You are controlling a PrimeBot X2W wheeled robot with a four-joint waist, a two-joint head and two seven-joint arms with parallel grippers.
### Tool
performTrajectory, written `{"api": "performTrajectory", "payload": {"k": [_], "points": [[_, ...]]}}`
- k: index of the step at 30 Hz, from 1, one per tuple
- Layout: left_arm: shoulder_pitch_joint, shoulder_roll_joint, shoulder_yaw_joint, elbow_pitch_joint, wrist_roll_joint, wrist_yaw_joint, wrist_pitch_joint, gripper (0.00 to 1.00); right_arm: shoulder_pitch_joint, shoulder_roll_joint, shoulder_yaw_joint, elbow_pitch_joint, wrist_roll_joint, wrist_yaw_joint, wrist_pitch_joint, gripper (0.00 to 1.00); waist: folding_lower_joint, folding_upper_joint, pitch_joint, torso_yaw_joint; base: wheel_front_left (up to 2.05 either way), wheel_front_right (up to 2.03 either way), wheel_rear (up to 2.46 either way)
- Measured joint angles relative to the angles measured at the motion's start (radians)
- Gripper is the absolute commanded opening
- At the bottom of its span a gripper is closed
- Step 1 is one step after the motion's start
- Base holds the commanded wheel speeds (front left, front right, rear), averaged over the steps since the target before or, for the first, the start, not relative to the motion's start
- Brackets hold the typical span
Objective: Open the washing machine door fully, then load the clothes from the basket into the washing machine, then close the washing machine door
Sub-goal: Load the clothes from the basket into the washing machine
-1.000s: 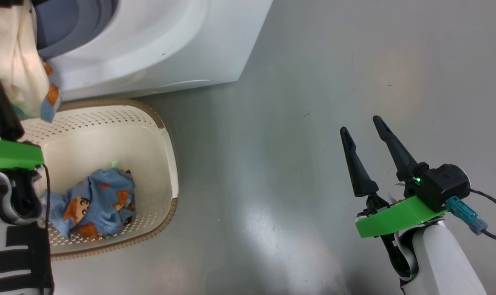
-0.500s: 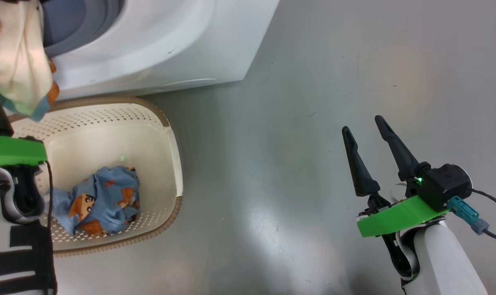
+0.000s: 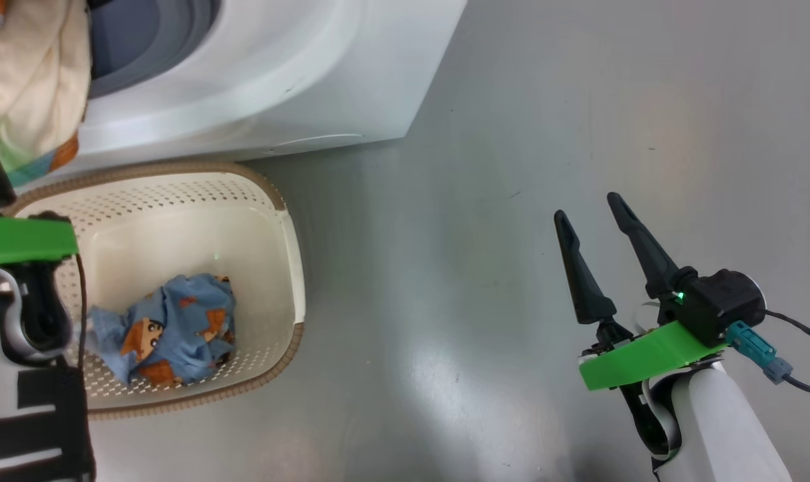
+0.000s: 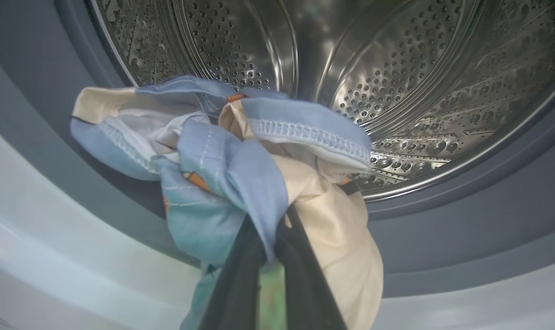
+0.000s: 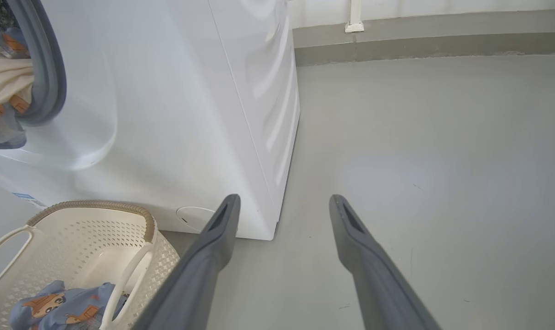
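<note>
The washing machine [image 5: 176, 114] stands with its mouth straight ahead of the left pincer [image 4: 271, 231]. Its steel drum [image 4: 396, 68] lies ahead of and a little above the fingertips, with the grey gasket [image 4: 442, 229] ringing the gap between. The basket [image 3: 291, 248] sits on the floor below and behind that pincer, close against the machine's front, and well off to the left of the right pincer [image 3: 586, 205].

The left pincer is clamped on a blue-and-cream garment [image 4: 231, 169]. This is a crumpled bundle whose long axis runs crosswise to the fingers, with a cream flap hanging down on their right side. It seems level with the gasket lip rather than inside the drum, though the wrist view flattens depth and I cannot be sure.

The coming move, I judge, goes straight forward along the fingers, and the left arm is by far the nearer. A second garment [image 3: 167, 331] lies bunched in the basket. The right pincer hangs spread and empty over bare floor.
</note>
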Motion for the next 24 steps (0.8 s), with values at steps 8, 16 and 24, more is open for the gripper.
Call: {"api": "performTrajectory", "payload": {"k": [8,16,24], "points": [[-0.118,0.041,0.005,0.078,0.062,0.000,0.000,0.00,0.001,0.000,0.023,0.006,0.022,0.000,0.000,1.00,0.0000,0.0000,-0.006,-0.039,0.00,0.00,0.00],[-0.260,0.089,0.020,0.229,0.118,0.003,0.000,0.00,0.004,0.001,0.057,0.014,0.040,0.000,0.000,1.00,0.0000,0.0000,-0.016,-0.082,0.00,0.00,0.00],[-0.423,0.150,0.049,0.358,0.175,0.011,0.000,0.00,0.029,0.001,0.083,0.019,0.049,0.000,0.000,1.00,0.0000,0.0000,-0.004,-0.127,0.00,0.00,0.00]]}}
